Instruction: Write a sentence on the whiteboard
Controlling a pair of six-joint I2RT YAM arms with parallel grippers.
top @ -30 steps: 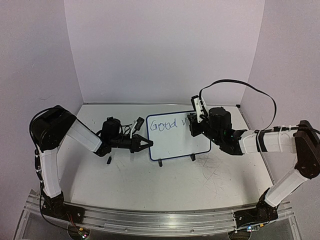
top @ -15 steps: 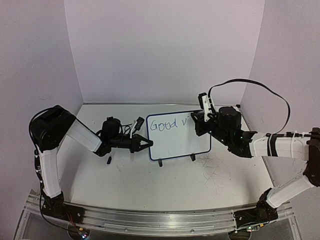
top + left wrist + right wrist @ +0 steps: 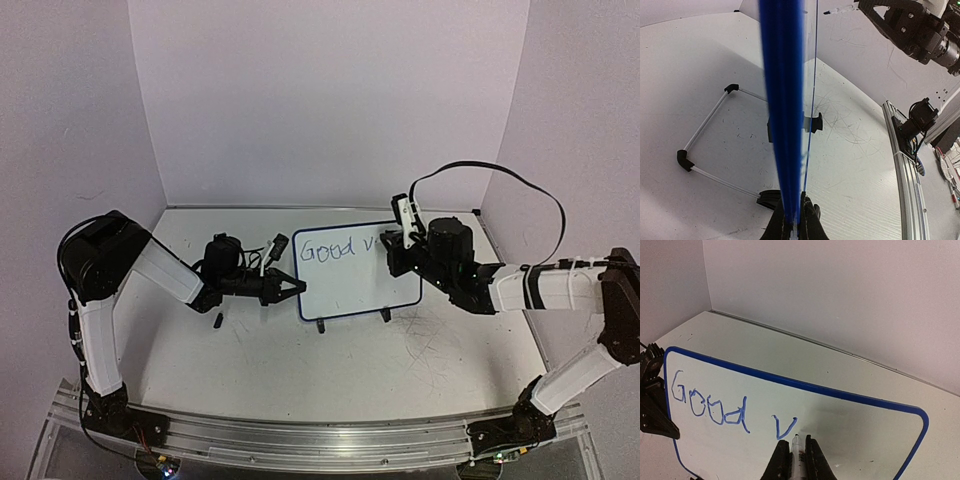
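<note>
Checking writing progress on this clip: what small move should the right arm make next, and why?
Probably shift the marker slightly further along the line and start the next letter. The sentence on the whiteboard reads only "Good v", the tip sits just beside that v, the right gripper is shut on the marker, and the left gripper pinches the board's edge.

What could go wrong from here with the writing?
1. The whiteboard stands on two small feet and is pinched only at its left edge by the left tool. The marker works far to the right of that grip, so pushing there may twist the board or tip it back.
2. The marker sits between the right tool's narrow fingers; sideways strokes could tilt it and skew the lettering.
</note>
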